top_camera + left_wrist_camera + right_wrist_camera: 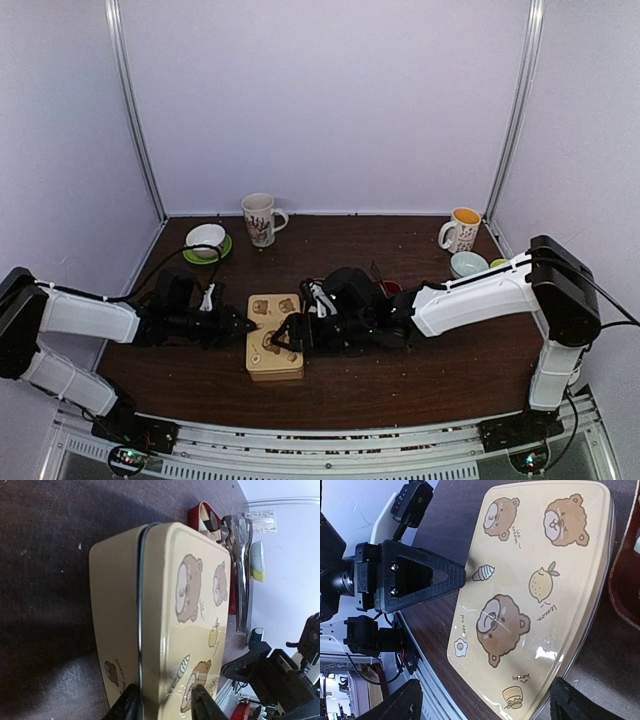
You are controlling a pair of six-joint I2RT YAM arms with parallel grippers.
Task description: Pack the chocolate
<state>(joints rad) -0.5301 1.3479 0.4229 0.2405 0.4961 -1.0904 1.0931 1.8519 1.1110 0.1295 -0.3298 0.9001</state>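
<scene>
Table (pixel 420 370): dark brown, beneath the tin.
Right gripper (pixel 482 702): above the tin's lid, fingers spread wide.
Left gripper (pixel 167 705): at the tin's left edge, fingers partly apart and straddling the lid's rim; cannot tell whether clamped on it.
Tin (pixel 274 340): cream, bear pictures on top, lid closed, lying flat.
Mugs: patterned white mug (pixel 260 218) well behind the tin; orange-lined mug (pixel 462 230) far behind it, to the right.
Red tray (pixel 197 512): near the tin's right side.
Tongs (pixel 240 565): metal, beyond the tin's right side, beside the red tray.
Chocolate: not plainly visible; cream-and-dark shapes in the red tray too small to tell; tin's inside hidden.
</scene>
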